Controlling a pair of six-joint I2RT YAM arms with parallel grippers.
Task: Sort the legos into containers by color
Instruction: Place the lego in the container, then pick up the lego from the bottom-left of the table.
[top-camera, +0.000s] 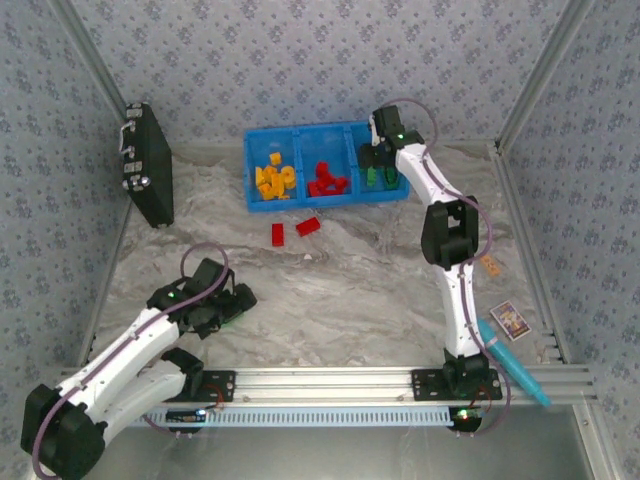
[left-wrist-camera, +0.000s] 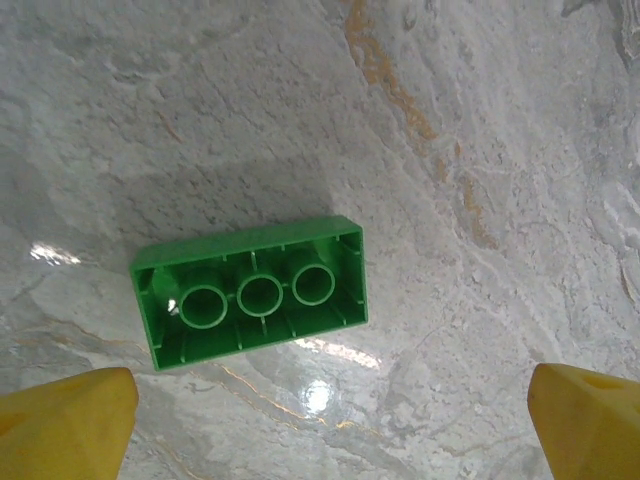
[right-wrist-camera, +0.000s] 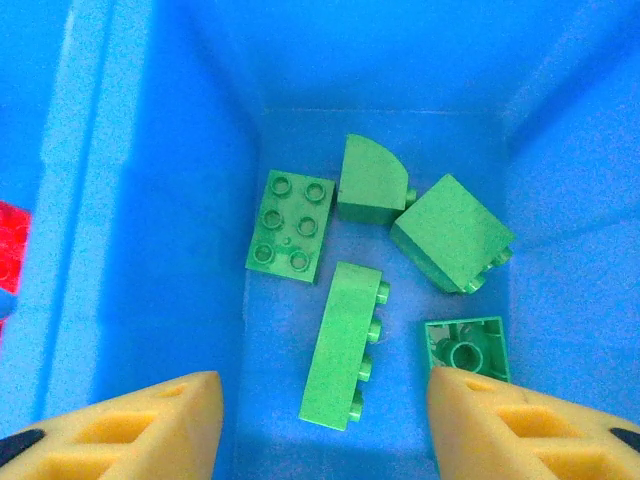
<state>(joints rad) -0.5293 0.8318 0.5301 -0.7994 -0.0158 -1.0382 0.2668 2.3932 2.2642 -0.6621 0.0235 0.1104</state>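
Fingers of the right gripper are held apart, empty, over five green bricks gathered in the blue bin.

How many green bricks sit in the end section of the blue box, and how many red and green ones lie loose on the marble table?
Green bricks in the blue box: 5
Red bricks on the table: 2
Green brick on the table: 1
Total: 8
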